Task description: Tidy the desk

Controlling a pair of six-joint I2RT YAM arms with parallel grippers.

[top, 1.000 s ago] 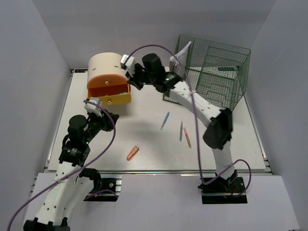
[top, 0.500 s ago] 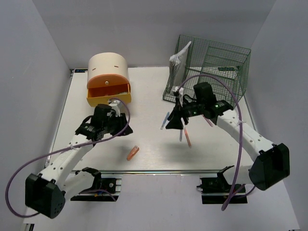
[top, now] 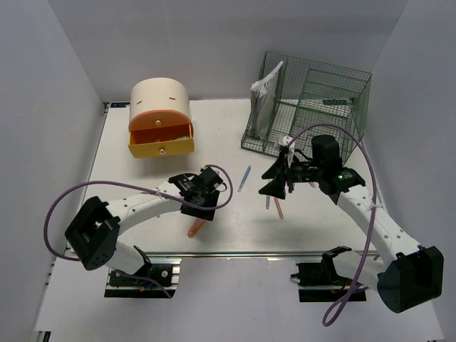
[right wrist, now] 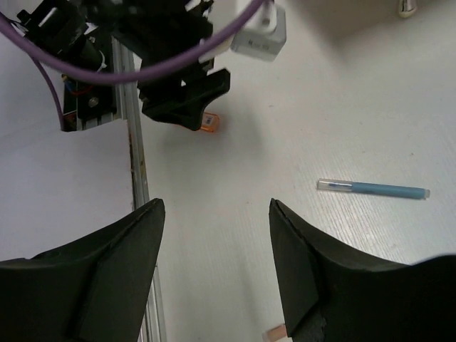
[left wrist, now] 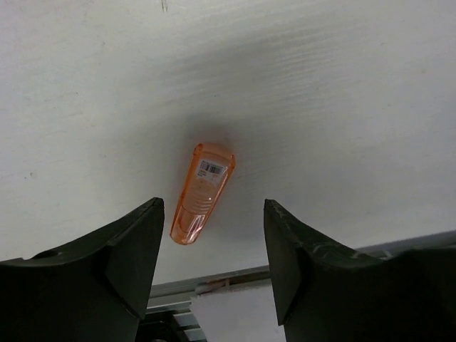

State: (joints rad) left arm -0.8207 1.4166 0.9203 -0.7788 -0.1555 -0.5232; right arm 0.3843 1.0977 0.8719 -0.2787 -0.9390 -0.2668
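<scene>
The left gripper [left wrist: 214, 208] is hovering directly above an orange translucent tube [left wrist: 202, 194], its fingers spread wide on either side, clear of it. The right gripper [right wrist: 217, 206], fingers likewise parted and holding nothing, is hanging to the tube's right. The white desk [top: 214, 135] is lying beneath the tube.

We see free desk [top: 217, 121] between the drawer box [top: 160, 107] and wire rack [top: 313, 107]; pens [top: 244, 178] and an orange tube [left wrist: 203, 189] clutter the middle.
</scene>
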